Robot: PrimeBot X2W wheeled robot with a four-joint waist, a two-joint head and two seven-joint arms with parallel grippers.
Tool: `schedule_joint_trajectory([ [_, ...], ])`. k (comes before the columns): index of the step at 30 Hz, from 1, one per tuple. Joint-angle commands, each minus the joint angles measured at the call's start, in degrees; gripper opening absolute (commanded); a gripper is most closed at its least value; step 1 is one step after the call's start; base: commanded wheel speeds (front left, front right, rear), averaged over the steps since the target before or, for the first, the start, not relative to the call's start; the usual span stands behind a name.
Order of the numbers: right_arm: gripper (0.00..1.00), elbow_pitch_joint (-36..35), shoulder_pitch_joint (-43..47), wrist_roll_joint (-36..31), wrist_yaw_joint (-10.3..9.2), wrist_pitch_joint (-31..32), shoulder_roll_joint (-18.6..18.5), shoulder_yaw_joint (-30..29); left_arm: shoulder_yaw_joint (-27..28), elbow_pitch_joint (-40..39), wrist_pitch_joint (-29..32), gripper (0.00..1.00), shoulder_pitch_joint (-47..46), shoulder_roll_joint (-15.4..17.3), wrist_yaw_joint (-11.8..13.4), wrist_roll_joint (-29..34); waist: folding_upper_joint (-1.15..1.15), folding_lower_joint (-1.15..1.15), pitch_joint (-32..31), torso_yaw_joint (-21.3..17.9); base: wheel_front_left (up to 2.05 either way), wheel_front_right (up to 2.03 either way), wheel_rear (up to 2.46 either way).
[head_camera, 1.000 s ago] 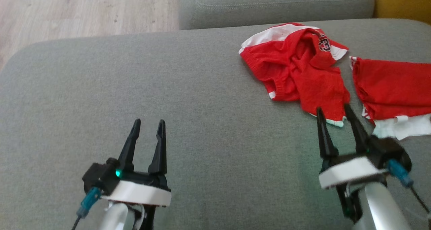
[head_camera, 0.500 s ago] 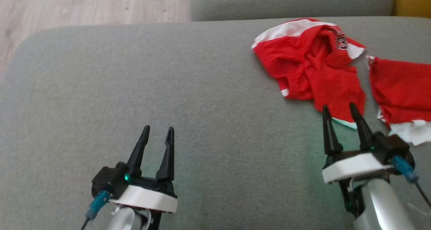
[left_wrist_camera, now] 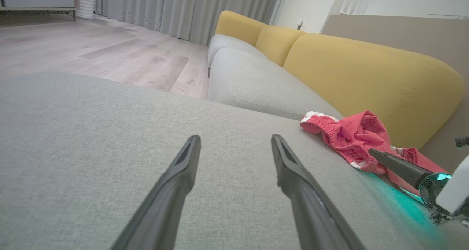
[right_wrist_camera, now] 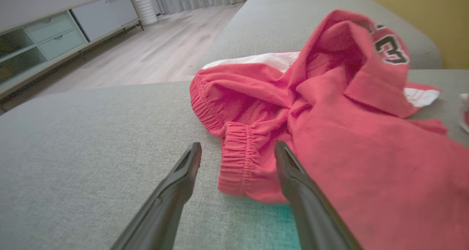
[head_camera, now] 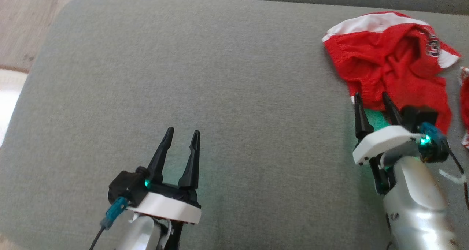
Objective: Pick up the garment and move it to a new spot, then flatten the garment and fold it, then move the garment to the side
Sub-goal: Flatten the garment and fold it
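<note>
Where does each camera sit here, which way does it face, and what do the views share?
Head view: on the head, looking down at the grey cushion; left gripper lower left, right gripper lower right, both open.
Left wrist view: along the left fingers, across the cushion toward the yellow backrest.
Right wrist view: along the right fingers, onto the red garment.
Shared: all three show the garment.

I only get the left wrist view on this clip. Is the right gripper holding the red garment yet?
Observer: No. The right gripper is open; the elastic hem of the red garment lies in the gap between its fingers.
Operator: Any marking on the cloth?
Observer: Yes, the right wrist view shows a black and white number patch on its upper fold.
</note>
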Motion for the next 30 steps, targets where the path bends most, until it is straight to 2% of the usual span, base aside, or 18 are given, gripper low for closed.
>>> schedule_joint_trajectory([
  [1,1.0,-0.6,-2.5,-1.1,-0.05,0.0,0.3,0.9,1.4,-1.6,-0.5,1.0,-2.1,0.1,0.1,-0.2,0.0,-0.01,0.9,1.1,0.0,0.0,0.0],
  [7,1.0,7.8,-7.7,-5.5,-0.05,-0.7,0.0,-1.6,0.7,-1.2,-0.5,1.0,-2.3,0.1,0.1,-0.6,0.0,-0.01,1.4,2.3,0.0,0.0,0.0],
  [8,0.6,8.9,-8.4,-6.0,-0.05,-0.9,0.0,-1.8,0.6,-1.2,-0.5,1.0,-2.3,0.1,0.1,-0.6,0.0,-0.01,1.4,2.4,0.0,0.0,0.0],
  [9,0.0,9.9,-9.1,-6.5,-0.05,-1.2,0.0,-2.0,0.6,-1.1,-0.5,1.0,-2.3,0.1,0.1,-0.7,0.0,-0.01,1.5,2.4,0.0,0.0,0.0],
  [14,0.0,13.3,-11.6,-7.3,-0.05,-3.2,0.1,-0.8,0.7,-0.8,-0.5,1.0,-2.2,0.1,0.1,-0.8,0.0,-0.01,1.0,1.7,0.0,0.0,0.0],
  [18,0.0,13.2,-11.7,-3.2,-0.05,-4.2,0.3,5.7,0.7,-0.2,-0.5,1.0,-1.6,0.1,0.1,-0.7,0.0,-0.01,-0.7,0.2,0.0,0.0,0.0],
  [24,0.0,5.0,-7.9,5.6,-0.05,-4.3,0.3,16.7,1.3,0.1,-0.5,1.0,-1.0,0.1,0.1,-0.2,0.0,-0.01,-3.4,-1.7,0.0,0.0,0.0],
  [30,0.0,-0.6,-4.9,8.6,-0.05,-4.3,0.3,22.2,1.7,0.4,-0.5,1.0,-0.2,0.1,0.1,0.0,0.0,-0.01,-5.1,-3.0,0.0,0.0,0.0],
])
